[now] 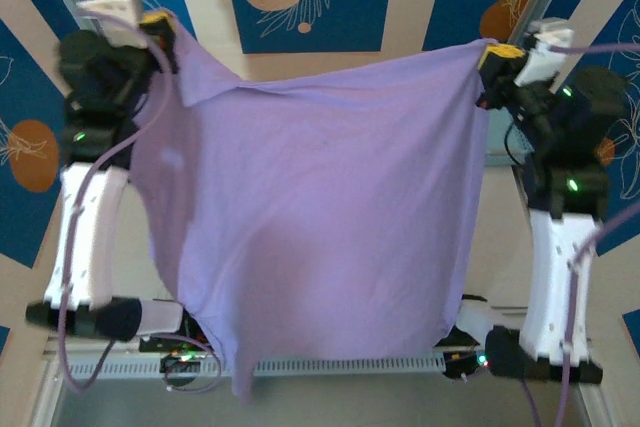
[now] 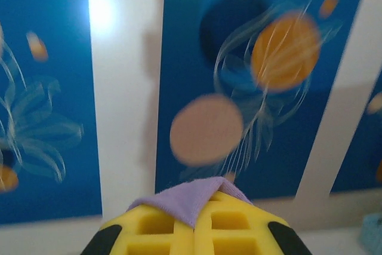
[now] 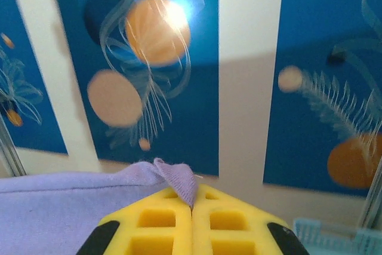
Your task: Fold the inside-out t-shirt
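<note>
Lavender t-shirt [image 1: 320,217], hung spread: left gripper [image 2: 194,210] clenched on its 10 o'clock corner, right gripper [image 3: 192,200] seemingly likewise at 2 o'clock.

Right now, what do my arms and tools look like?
The left arm and right arm have white links, black joints with green lights, lilac cables. The left tool and right tool have yellow fingers with square cut-outs, black patches.
</note>
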